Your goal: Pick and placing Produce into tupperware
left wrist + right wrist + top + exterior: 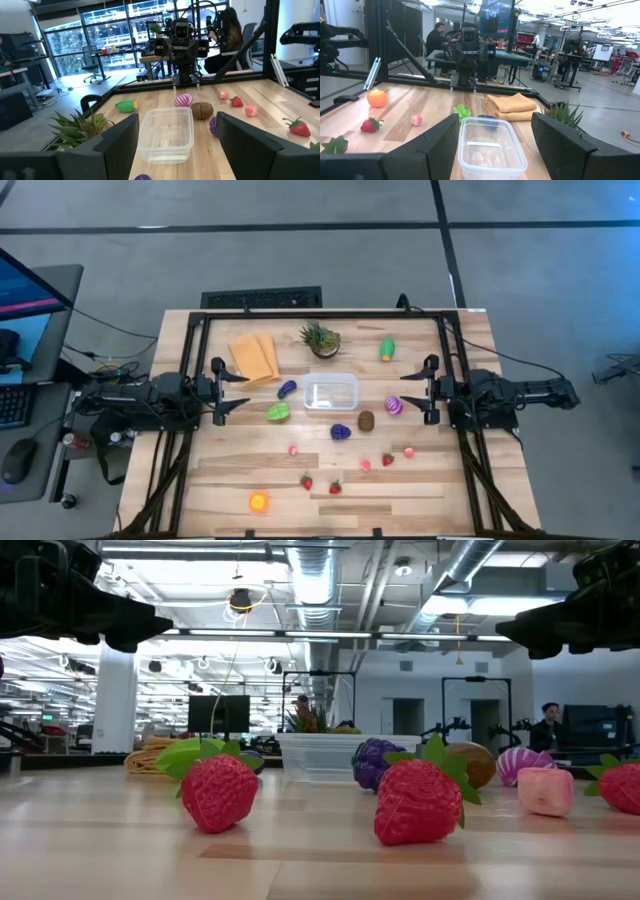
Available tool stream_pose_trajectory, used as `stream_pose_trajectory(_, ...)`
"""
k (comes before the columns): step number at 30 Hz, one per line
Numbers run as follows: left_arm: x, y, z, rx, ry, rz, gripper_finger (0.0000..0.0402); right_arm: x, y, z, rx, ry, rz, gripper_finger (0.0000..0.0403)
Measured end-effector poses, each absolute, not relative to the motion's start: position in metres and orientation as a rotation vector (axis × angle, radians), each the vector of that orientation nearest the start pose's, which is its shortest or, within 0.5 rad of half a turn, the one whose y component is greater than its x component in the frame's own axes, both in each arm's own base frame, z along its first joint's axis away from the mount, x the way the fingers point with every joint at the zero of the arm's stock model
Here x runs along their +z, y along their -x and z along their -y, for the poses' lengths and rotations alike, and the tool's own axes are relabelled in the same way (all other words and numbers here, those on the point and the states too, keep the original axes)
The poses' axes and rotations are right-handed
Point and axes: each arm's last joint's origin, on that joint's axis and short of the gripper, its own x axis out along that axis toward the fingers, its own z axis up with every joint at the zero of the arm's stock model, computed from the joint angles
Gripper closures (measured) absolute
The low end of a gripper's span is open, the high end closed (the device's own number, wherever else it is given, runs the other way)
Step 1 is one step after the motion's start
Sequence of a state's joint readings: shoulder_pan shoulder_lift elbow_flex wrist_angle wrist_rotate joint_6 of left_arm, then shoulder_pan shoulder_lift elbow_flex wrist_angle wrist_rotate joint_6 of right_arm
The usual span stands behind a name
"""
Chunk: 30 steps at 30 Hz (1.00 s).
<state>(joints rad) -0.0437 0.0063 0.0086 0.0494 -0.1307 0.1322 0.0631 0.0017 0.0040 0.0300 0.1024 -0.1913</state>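
Pale wooden planks form the tabletop (230, 470), framed by a black metal rail. Nearest the front edge lie an orange fruit (259, 502) and scattered red strawberries (335, 487), with bare wood around them. Mid-table sits the clear tupperware (331, 392), holding no produce, ringed by a green vegetable (278, 412), purple grapes (341, 431), a brown fruit (366, 420) and a striped purple piece (393, 406). Left gripper (232, 390) and right gripper (408, 388) hover at opposite sides, both with fingers parted, grasping nothing. Farther back rest a folded yellow cloth (254, 358), a spiky potted plant (320, 339) and a green-orange vegetable (387, 349). Beyond is grey floor, desks, monitors and seated people.
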Motion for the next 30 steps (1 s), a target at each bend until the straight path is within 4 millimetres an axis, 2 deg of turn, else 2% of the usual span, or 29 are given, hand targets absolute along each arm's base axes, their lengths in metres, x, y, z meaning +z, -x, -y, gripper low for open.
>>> stream_pose_trajectory(4, 0.1709, -0.0973, 0.0004, 0.091, -0.132, 0.048, 0.0146, 0.1676, -0.0974, -0.0032, -0.042, 0.189, 0.028, 0.0159)
stream_pose_trajectory(10, 0.1739, -0.0971, 0.0004, 0.084, 0.086, 0.089, 0.0146, 0.1678, -0.0973, -0.0032, -0.042, 0.189, 0.029, 0.0159)
stream_pose_trajectory(14, 0.1741, -0.0970, 0.0004, 0.082, 0.143, 0.092, 0.0146, 0.1707, -0.0972, -0.0032, -0.045, 0.186, 0.060, 0.0159)
stream_pose_trajectory(17, 0.1741, -0.0970, 0.0004, 0.082, 0.146, 0.093, 0.0146, 0.1746, -0.0969, -0.0032, -0.048, 0.170, 0.101, 0.0159)
stream_pose_trajectory(23, 0.1739, -0.0969, -0.0010, 0.130, 0.148, 0.095, 0.0146, 0.1761, -0.0967, -0.0032, -0.036, -0.063, 0.121, 0.0159)
stream_pose_trajectory(30, 0.1737, -0.0959, -0.0052, 0.286, -0.006, 0.071, 0.0146, 0.1752, -0.0968, -0.0015, -0.059, -0.010, 0.111, 0.0159)
